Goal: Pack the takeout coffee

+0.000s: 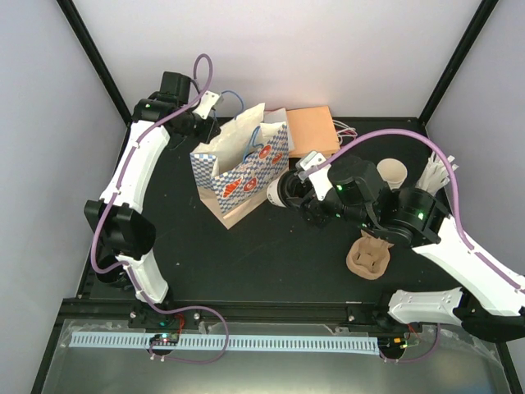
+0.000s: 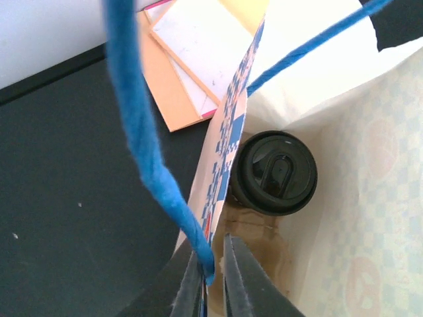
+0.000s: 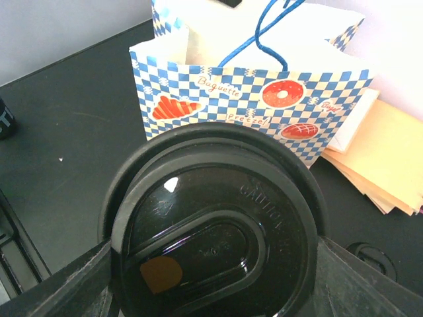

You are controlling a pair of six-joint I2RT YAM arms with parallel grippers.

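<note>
- Right jaws clamp the takeout coffee [image 3: 211, 231] just beside the bag [image 1: 238, 176].
- Left jaws pinch the bag's rim; a second lidded cup [image 2: 276, 173] sits inside.
- Loading step: next likely lift over the opening.

The top view looks down from behind the arm bases over the whole surface [image 1: 271, 263]. The left wrist camera peers closely into the bag [image 2: 370, 165]; the right wrist, just above a black lid [image 3: 211, 238], faces that bag's printed side.
</note>
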